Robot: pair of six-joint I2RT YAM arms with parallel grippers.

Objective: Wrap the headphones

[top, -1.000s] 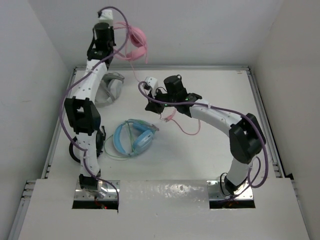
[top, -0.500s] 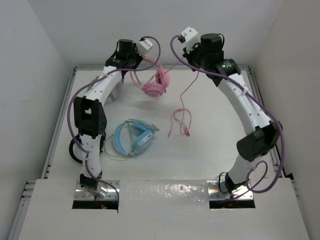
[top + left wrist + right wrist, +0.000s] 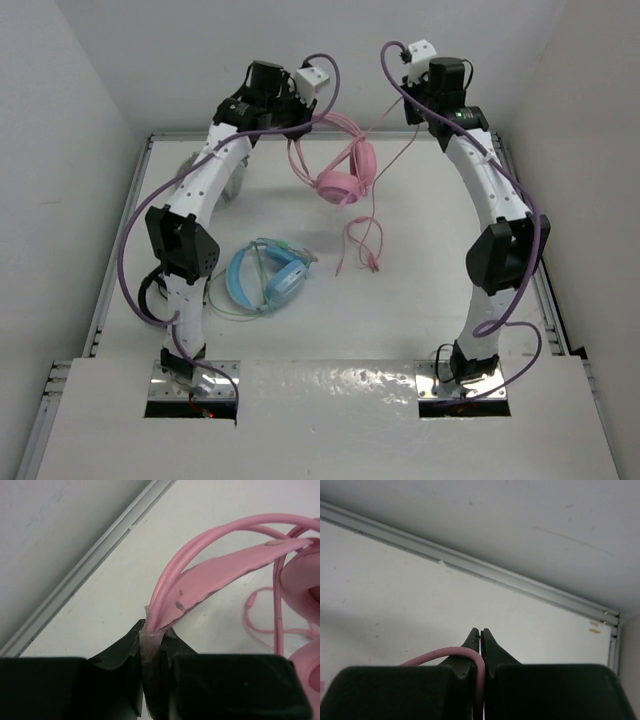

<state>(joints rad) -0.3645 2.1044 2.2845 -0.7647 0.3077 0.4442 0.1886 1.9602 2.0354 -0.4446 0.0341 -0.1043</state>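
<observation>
The pink headphones (image 3: 347,176) hang in the air over the back of the table. My left gripper (image 3: 300,113) is shut on their headband (image 3: 225,575), and both ear cups show at the right edge of the left wrist view. My right gripper (image 3: 414,108), raised near the back wall, is shut on the thin pink cable (image 3: 445,655). From there the cable (image 3: 378,150) runs down past the ear cups. Its loose end lies in loops (image 3: 360,245) on the table.
Light-blue headphones (image 3: 266,276) with a thin green cable lie on the table at left centre. Grey headphones (image 3: 232,180) sit at the back left, mostly hidden by my left arm. A metal rail (image 3: 470,565) runs along the table's back edge below the wall.
My right arm has lifted from the table's middle to the back wall, drawing the cable up. My left gripper has swung the headphones rightward and lower, away from the back-left corner.
</observation>
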